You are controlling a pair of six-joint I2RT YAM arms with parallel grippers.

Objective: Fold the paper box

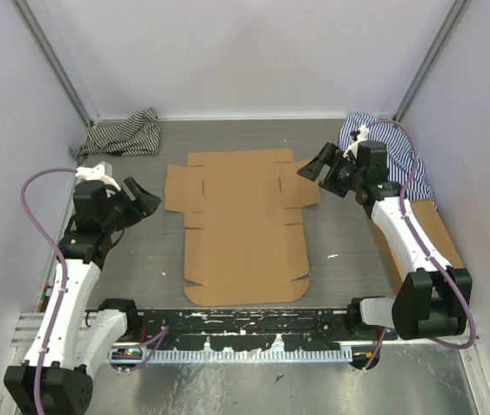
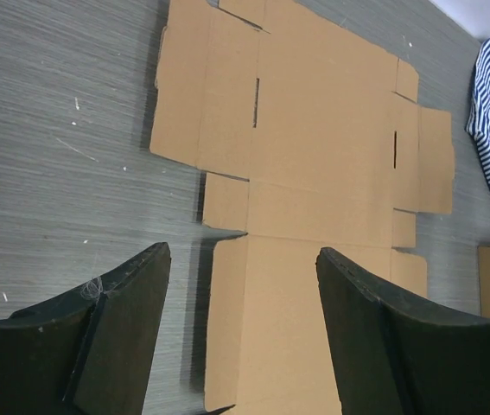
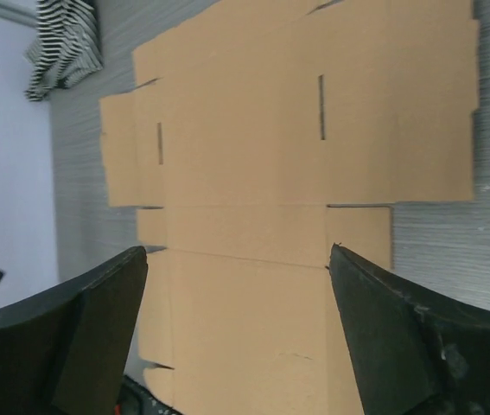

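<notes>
The paper box (image 1: 243, 226) lies flat and unfolded in the middle of the table, a brown die-cut cardboard sheet with flaps and slits. It fills the left wrist view (image 2: 314, 173) and the right wrist view (image 3: 296, 156) too. My left gripper (image 1: 143, 197) hovers open to the left of the sheet, off its left edge, nothing between its fingers (image 2: 132, 285). My right gripper (image 1: 318, 166) hovers open by the sheet's far right corner, also empty, its fingers (image 3: 374, 303) spread wide above the cardboard.
A striped cloth (image 1: 124, 134) lies at the back left, another striped cloth (image 1: 400, 156) at the back right under the right arm. A second brown cardboard box (image 1: 426, 233) stands along the right wall. A black rail (image 1: 245, 324) runs along the near edge.
</notes>
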